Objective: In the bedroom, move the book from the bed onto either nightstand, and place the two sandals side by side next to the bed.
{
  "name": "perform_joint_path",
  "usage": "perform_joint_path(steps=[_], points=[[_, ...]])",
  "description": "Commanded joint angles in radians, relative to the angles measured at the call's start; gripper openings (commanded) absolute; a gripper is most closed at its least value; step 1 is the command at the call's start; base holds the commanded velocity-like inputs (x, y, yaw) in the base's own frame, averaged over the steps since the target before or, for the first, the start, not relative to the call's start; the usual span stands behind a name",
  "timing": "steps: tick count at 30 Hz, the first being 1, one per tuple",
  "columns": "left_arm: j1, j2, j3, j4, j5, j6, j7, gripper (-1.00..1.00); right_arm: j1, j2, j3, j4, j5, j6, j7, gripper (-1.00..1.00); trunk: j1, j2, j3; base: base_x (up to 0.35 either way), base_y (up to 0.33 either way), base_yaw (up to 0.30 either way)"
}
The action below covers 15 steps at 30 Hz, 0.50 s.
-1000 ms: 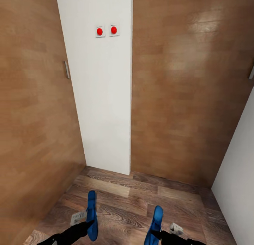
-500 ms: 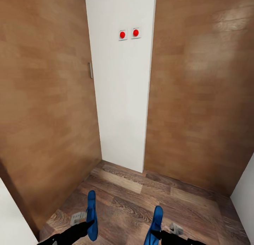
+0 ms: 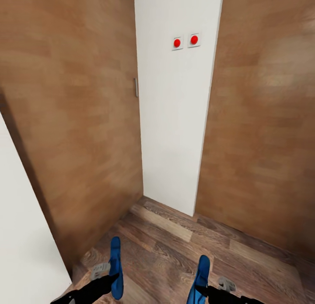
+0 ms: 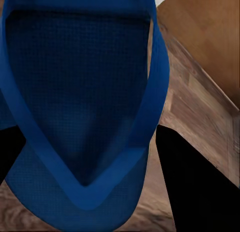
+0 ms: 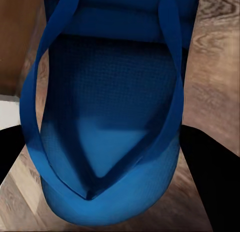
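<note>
Head view: the left gripper [image 3: 114,276] pinches one blue sandal [image 3: 115,267] and the right gripper [image 3: 201,289] pinches the other sandal [image 3: 201,273], both carried above the wood-plank floor [image 3: 175,238]. Ahead stand a white wall strip [image 3: 175,120] with two red switches [image 3: 185,41], flanked by brown wooden doors [image 3: 74,120].

Left wrist view: dark fingers [image 4: 195,187] clamp the toe end of the sandal [image 4: 80,117], straps toward the camera.

Right wrist view: fingers [image 5: 212,177] grip the second sandal [image 5: 110,122] likewise.

Judgement: this is a transit step; both grips should be kept firm and the soles level until the bed comes into view.
</note>
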<state>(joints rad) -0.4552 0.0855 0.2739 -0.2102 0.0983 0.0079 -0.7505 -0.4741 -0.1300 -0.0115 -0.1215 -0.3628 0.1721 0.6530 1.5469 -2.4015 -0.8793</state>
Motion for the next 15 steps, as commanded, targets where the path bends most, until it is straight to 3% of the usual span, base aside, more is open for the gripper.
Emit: perform_joint_path(steps=[1,5,15], points=[[-0.001,-0.001,-0.004,0.002,0.009,0.0,0.002,-1.0,0.0,-0.002,0.0,-0.001,-0.008,0.01,0.003,-1.0,-0.001,0.0,-0.001,-0.252,0.0,0.293],[-0.001,-0.004,-0.004,0.002,0.009,0.0,0.01,-1.0,0.0,-0.004,0.001,-0.001,-0.008,0.01,0.002,-1.0,-0.001,0.0,-0.001,-0.219,0.0,0.293],[-0.001,-0.004,-0.004,0.002,-0.005,0.0,0.011,-1.0,0.0,-0.005,0.001,-0.001,-0.008,0.01,0.002,-1.0,-0.001,0.0,-0.001,-0.025,0.0,0.293]])
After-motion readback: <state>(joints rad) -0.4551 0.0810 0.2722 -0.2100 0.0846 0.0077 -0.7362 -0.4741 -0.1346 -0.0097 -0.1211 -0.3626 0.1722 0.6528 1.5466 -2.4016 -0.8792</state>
